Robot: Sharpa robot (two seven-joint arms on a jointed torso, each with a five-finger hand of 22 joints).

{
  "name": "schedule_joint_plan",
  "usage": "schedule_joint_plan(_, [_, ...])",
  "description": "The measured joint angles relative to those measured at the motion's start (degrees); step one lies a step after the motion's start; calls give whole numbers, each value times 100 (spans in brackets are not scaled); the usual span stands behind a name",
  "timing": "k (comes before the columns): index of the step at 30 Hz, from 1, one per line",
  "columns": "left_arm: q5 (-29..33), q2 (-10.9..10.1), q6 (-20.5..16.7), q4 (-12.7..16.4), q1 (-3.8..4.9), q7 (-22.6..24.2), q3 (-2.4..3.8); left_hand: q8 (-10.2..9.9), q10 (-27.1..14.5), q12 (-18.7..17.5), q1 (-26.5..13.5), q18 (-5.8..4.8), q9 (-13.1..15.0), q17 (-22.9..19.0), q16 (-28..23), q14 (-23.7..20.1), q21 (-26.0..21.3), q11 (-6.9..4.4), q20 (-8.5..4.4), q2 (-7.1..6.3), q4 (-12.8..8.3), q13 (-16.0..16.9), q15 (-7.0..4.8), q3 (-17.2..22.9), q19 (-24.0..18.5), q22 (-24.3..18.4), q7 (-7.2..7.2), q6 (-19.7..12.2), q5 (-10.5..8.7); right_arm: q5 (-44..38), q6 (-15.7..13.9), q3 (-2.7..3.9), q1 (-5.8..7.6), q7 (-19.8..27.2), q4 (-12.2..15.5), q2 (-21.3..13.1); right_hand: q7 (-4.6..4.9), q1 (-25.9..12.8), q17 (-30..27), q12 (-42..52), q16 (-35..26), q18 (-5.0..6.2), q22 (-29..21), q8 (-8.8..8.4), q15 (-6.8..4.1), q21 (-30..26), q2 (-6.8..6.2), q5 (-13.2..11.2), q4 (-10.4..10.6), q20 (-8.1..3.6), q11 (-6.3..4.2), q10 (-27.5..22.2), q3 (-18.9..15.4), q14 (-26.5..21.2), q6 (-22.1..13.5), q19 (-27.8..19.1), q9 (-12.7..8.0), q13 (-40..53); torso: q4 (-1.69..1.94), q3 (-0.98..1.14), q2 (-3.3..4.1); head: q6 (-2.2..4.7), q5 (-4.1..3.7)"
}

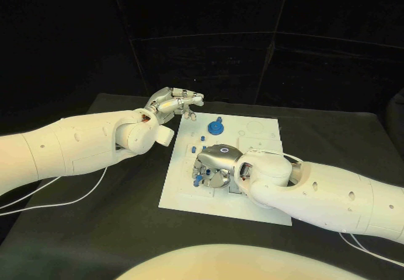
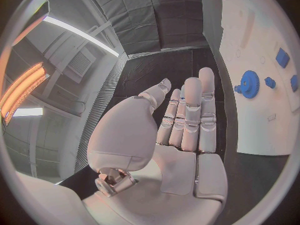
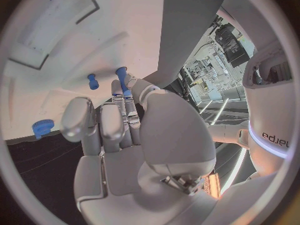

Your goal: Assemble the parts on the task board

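The white task board (image 1: pixel 253 137) lies in the middle of the black table. My right hand (image 1: pixel 217 166) hovers low over the board's left half. Its thumb and a finger pinch a small blue peg (image 3: pixel 122 79) by its end, close to the board's surface. Another blue peg (image 3: pixel 93 81) stands in the board just beside it, and a blue knob (image 3: pixel 40 128) sits near the board's edge. My left hand (image 1: pixel 173 104) is at the board's far left corner, fingers straight and holding nothing. A blue gear (image 1: pixel 216 125) (image 2: pixel 249 83) sits on the board a little way from it.
Several small blue parts (image 2: pixel 283 57) lie on the board past the gear. One blue piece (image 1: pixel 191 116) sits right at the gear's far edge, to the right of my left hand's fingertips. White cables (image 1: pixel 76 198) trail over the table under my left arm.
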Motion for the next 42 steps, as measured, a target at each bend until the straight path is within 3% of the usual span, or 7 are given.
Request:
schedule_joint_plan(12, [0, -5, 1, 2, 0, 0, 0, 0, 0, 0, 0, 0, 0, 0, 0, 0, 0, 0, 0, 0, 0, 0, 0, 0, 0, 1, 0, 0, 0, -175, 5, 4, -52, -103, -38, 104, 1, -11, -11, -37, 0, 0, 0, 5, 0, 0, -12, 2, 0, 0, 0, 0, -1, 0, -20, 0, -5, -1, 0, -1, 2, -25, -20])
schedule_joint_plan(15, [0, -6, 1, 3, 0, 0, 0, 0, 0, 0, 0, 0, 0, 1, 0, 0, 0, 0, 0, 0, 0, 0, 0, 0, 0, 0, 0, 0, 0, -211, 15, 4, -56, -116, -41, 120, 31, -97, -21, -95, 0, 0, -5, 4, 0, 0, -97, 46, 4, 0, 1, -1, -4, 0, -50, 0, -15, -1, 0, -2, 2, -32, -10])
schedule_joint_plan(19, [0, -8, 2, 3, 0, -2, 0, 0, 0, 0, 0, 0, 0, -8, 0, 0, 0, 0, 0, 0, -16, 0, 0, -16, 0, -3, 0, 0, 0, -246, 16, -37, -57, -125, -43, 127, 119, -284, -21, -239, 0, 0, -21, -110, 36, 0, -281, 278, 83, 13, 116, -116, -151, -11, -172, -13, -42, -22, 0, -4, 1, -38, -3])
schedule_joint_plan(25, [0, -8, 3, 3, 0, -5, 0, 0, -22, 0, 0, 0, 0, -10, 0, 0, 0, -19, 0, 0, -16, 0, 0, -16, 0, -7, 0, 0, 0, -249, -47, -91, -78, -132, -52, 110, 214, -537, -165, -314, -57, 0, -255, -136, 146, -150, -470, 243, 219, 135, 257, -734, -627, -1, -725, -135, -78, -33, 0, -4, -5, -35, 0])
schedule_joint_plan(32, [0, -15, 4, 1, 0, -10, 0, 0, -42, 0, 0, -1, 0, -15, 0, 0, 0, 0, 0, 0, -16, 0, 0, -16, 0, -12, 21, -21, 0, -176, -442, -101, -78, -109, -16, 0, 247, -529, -366, -267, -157, 93, -508, -136, 167, -296, -463, 246, 261, 177, 294, -1079, -1092, -22, -1153, -237, -78, -19, 0, -1, -4, -15, -9])
schedule_joint_plan(35, [0, -17, 4, 1, 0, -11, 0, 0, -42, 0, 0, 0, 0, -15, 0, 0, 0, 0, 0, 0, -16, 0, 0, -16, 0, -12, 21, -21, 0, -114, -723, -101, -77, -73, 50, -97, 260, -406, -426, -175, -213, 92, -603, -136, 186, -373, -340, 421, 270, 176, 287, -1211, -1350, -41, -1314, -278, -68, -13, -3, 1, -3, -4, -21])
schedule_joint_plan(42, [0, -28, 9, -1, 0, -14, 0, 0, -42, 0, 0, 0, 0, -14, 0, 0, 0, 0, 0, 0, -16, 0, 0, -16, 0, -12, 21, -21, 0, 116, -1324, -88, -68, 27, 399, -659, 261, -354, -486, -74, -223, 92, -650, -136, 186, -400, -290, 541, 293, 176, 296, -1220, -1513, -41, -1314, -278, -59, -5, -16, 3, -7, 35, -103])
